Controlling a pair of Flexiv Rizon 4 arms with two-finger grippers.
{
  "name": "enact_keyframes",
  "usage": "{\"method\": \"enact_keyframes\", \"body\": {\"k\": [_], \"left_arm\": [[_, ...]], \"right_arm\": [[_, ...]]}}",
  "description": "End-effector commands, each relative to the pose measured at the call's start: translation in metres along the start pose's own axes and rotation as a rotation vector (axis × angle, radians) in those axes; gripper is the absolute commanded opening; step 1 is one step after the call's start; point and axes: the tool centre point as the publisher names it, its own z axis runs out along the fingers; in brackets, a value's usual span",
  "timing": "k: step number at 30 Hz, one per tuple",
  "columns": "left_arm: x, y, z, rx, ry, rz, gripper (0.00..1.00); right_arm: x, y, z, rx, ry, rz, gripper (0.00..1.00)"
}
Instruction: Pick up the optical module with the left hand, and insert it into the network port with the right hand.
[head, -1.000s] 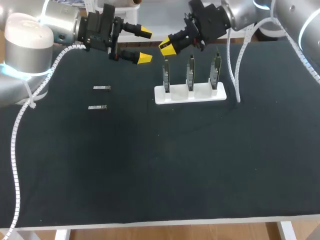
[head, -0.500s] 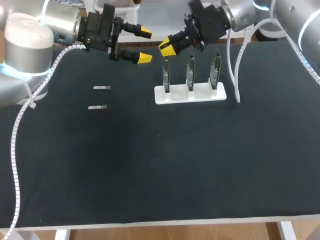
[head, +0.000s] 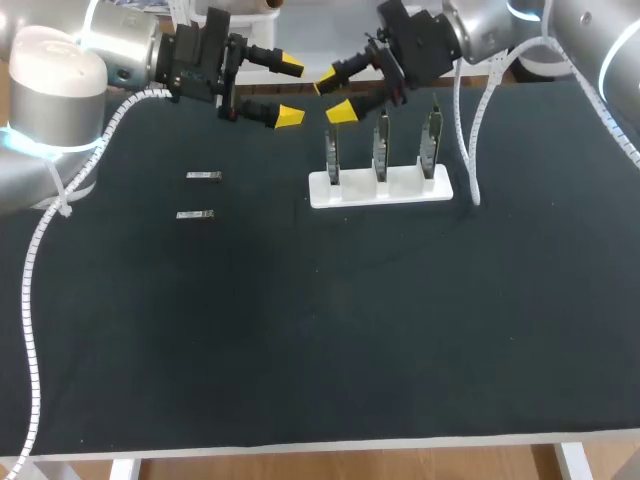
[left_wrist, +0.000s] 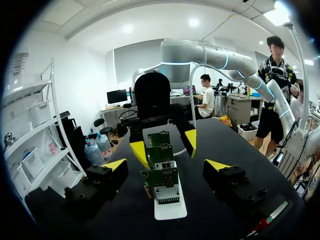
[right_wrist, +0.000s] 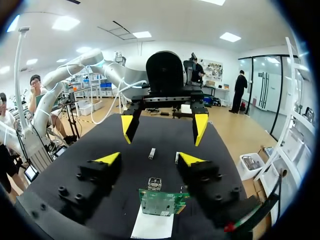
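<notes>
Two small silver optical modules lie on the black table, one (head: 203, 176) behind the other (head: 194, 214); in the right wrist view they (right_wrist: 152, 153) lie ahead of my gripper. A white stand (head: 380, 190) holds three upright green boards with network ports (right_wrist: 154, 183). My left gripper (head: 288, 92) hangs open and empty above the table's back edge, left of the stand. My right gripper (head: 334, 94) is open and empty just above the leftmost board (head: 332, 150), facing the left gripper. In the left wrist view the boards (left_wrist: 161, 172) line up between my own fingers.
A white cable sleeve (head: 468, 130) hangs from the right arm beside the stand's right end. Another sleeve (head: 40, 250) trails from the left arm along the table's left side.
My right gripper has gone from shut to open, its yellow tips spreading apart. Both arms and the modules have stayed in place.
</notes>
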Motion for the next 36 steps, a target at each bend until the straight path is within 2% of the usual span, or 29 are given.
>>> {"method": "enact_keyframes", "body": {"k": [1,20,28,36], "left_arm": [[0.0,-0.001,0.0,-0.004,-0.001,0.003,1.0],[0.0,-0.001,0.0,-0.004,-0.001,0.003,1.0],[0.0,-0.001,0.0,-0.004,-0.001,0.003,1.0],[0.0,-0.001,0.0,-0.004,-0.001,0.003,1.0]], "right_arm": [[0.0,-0.008,-0.001,-0.068,-0.001,0.001,1.0],[0.0,-0.008,-0.001,-0.068,-0.001,0.001,1.0],[-0.01,-0.004,-0.014,-0.018,-0.012,-0.031,1.0],[-0.012,-0.003,-0.016,-0.011,-0.005,-0.048,1.0]]}}
